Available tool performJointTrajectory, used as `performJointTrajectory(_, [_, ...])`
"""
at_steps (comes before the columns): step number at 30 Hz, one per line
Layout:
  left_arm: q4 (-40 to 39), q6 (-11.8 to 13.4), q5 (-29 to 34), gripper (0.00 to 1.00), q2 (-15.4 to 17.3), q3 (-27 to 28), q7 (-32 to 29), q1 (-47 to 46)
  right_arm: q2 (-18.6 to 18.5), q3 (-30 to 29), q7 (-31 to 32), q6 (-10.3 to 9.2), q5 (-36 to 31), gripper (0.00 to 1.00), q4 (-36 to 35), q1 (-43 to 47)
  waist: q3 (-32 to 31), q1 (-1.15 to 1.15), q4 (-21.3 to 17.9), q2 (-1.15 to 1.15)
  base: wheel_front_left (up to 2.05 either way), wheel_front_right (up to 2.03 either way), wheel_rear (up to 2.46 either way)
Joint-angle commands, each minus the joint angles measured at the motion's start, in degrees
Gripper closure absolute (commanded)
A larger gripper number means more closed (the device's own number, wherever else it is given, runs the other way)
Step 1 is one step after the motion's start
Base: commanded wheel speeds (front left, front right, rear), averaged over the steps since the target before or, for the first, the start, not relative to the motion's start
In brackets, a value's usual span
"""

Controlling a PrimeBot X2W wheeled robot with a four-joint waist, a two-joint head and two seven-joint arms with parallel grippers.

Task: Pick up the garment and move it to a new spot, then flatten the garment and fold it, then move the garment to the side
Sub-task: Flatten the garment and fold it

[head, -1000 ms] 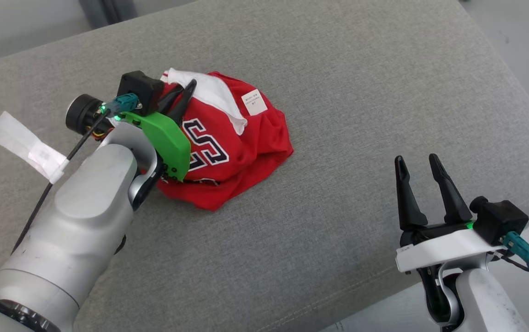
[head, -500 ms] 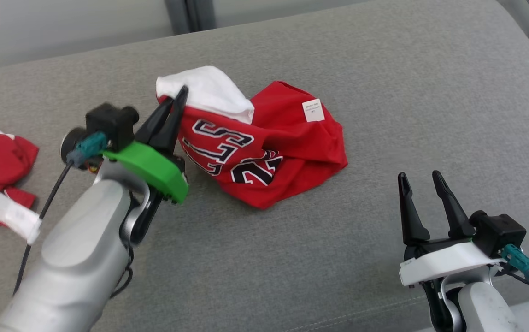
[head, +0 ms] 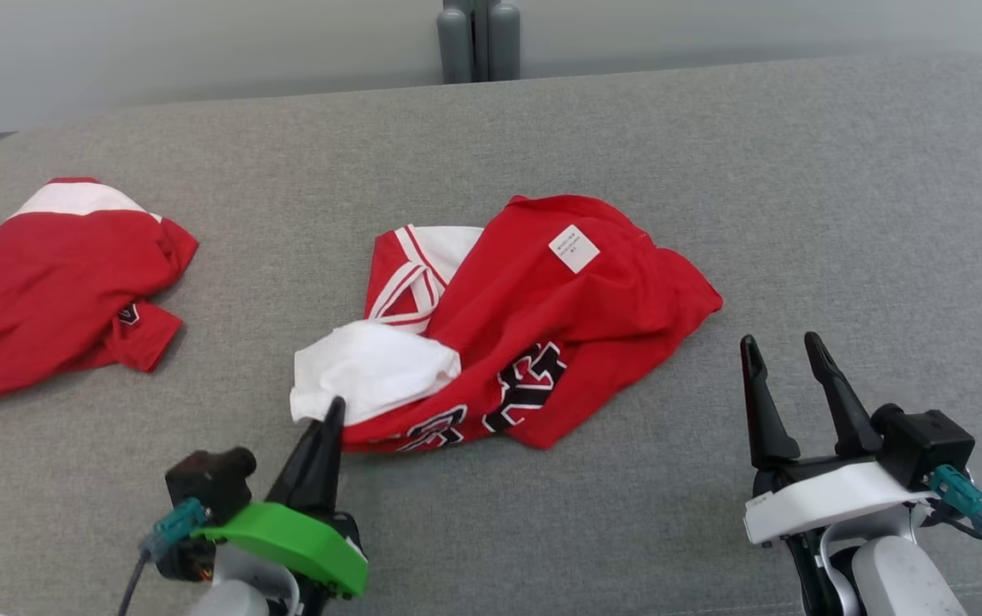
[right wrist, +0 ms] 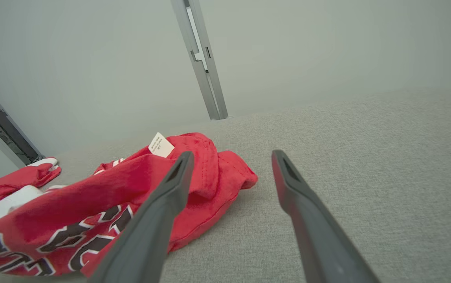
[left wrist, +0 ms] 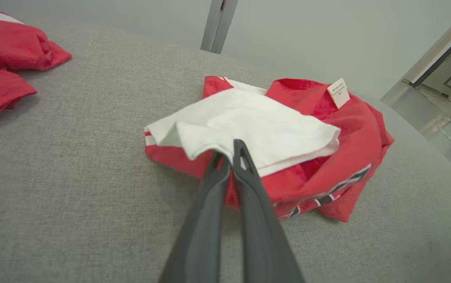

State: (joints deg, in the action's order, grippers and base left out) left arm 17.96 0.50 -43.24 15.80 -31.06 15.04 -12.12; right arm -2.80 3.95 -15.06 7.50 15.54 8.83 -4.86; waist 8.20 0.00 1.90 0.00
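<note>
The garment [head: 559, 308] is a red jersey with dark lettering, a white panel and a small white tag, lying crumpled in the middle of the grey cushion [head: 756, 145]. My left gripper [head: 334, 409] is shut, pinching the near left corner of the white panel. In the left wrist view the left gripper's [left wrist: 228, 148] tips meet on the lifted white edge of the garment [left wrist: 327, 129]. My right gripper [head: 782, 351] stands open to the right of the garment, apart from it. From the right wrist, the right gripper [right wrist: 229, 157] is held open above the cushion with the garment [right wrist: 111, 184] at its left.
A second red and white garment [head: 46, 282] lies at the cushion's far left, also seen as a red heap [left wrist: 5, 43] from the left wrist. A grey post [head: 478, 38] stands behind the cushion's back edge. Bare cushion stretches to the right and along the front.
The head camera has swung, bringing the second garment into view. My left gripper has drawn back toward the near edge, pulling the garment's white corner along and stretching it out. The right gripper stays open.
</note>
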Motion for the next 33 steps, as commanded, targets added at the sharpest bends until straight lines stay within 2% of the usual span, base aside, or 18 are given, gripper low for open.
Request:
performJointTrajectory(1, [0.2,-0.4,0.3,1.0,-0.8,0.9,0.2,1.6,-0.2,-0.2,-0.2,-0.02,-0.4,0.0,0.1,0.7,-0.2,0.0,0.5,0.0,0.0,0.0,0.0])
performJointTrajectory(4, [1.0,-1.2,2.1,1.0,-3.0,2.1,0.2,3.4,-0.2,-0.5,-0.2,-0.02,-0.7,0.0,0.1,0.9,-0.1,0.0,0.9,0.0,0.0,0.0,0.0])
performJointTrajectory(5, [1.3,-1.6,2.7,0.72,-3.4,2.5,0.2,3.7,-0.2,-0.5,-0.2,-0.02,-0.7,0.0,0.2,0.9,-0.1,0.0,1.0,0.0,0.0,0.0,0.0])
performJointTrajectory(6, [1.4,-1.7,3.5,0.24,-3.8,3.3,0.2,3.9,-0.2,-0.6,-0.2,-0.02,-0.7,0.0,0.2,0.9,-0.1,0.0,1.1,0.0,0.0,0.0,0.0])
performJointTrajectory(7, [1.5,-1.9,3.8,0.0,-4.1,4.1,0.2,4.0,-0.2,-0.6,-0.2,-0.02,-0.8,0.0,0.2,0.9,-0.2,0.0,1.1,0.0,0.0,0.0,0.0])
performJointTrajectory(23, [-8.5,-4.7,18.0,0.0,-9.6,24.0,0.1,6.4,-0.2,0.9,-0.2,-0.02,-2.4,0.0,2.0,-1.4,-1.6,0.0,3.5,0.0,0.0,0.0,0.0])
performJointTrajectory(27, [-9.1,-5.4,22.6,0.0,-10.4,28.3,0.1,7.3,-1.2,2.4,-0.2,-0.02,-3.3,0.0,4.5,-4.4,-1.7,0.0,4.2,0.0,0.0,0.0,0.0])
performJointTrajectory(33, [-8.9,-6.4,26.5,0.0,-11.4,31.8,0.1,8.4,-4.1,4.4,0.6,-0.02,-4.3,0.0,11.0,-10.4,-1.5,0.0,5.5,0.0,0.0,0.0,0.0])
